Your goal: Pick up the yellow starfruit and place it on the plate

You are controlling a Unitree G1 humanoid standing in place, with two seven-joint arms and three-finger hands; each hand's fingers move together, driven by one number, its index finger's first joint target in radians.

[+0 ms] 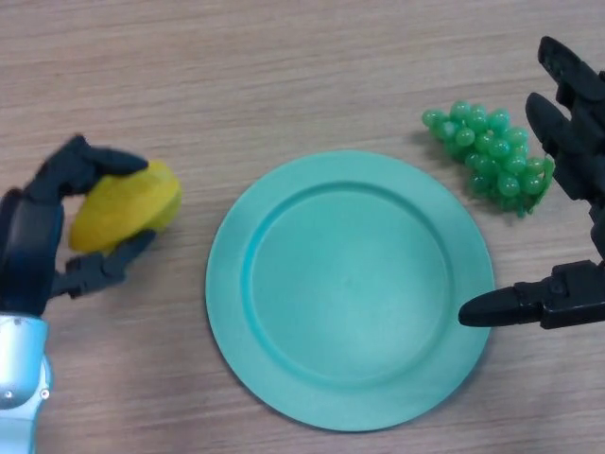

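Note:
The yellow starfruit (125,205) is at the left of the table, and my left hand (38,236) is curled around it, with fingers over its top and thumb under its near side. Whether it rests on the wood or is lifted I cannot tell. The teal plate (350,288) lies flat in the middle, with nothing on it. My right hand (572,189) hangs at the right edge with fingers straight and spread; its thumb tip reaches over the plate's right rim.
A bunch of green grapes (490,156) lies on the wooden table (284,76) beyond the plate's upper right, just left of my right hand's fingers.

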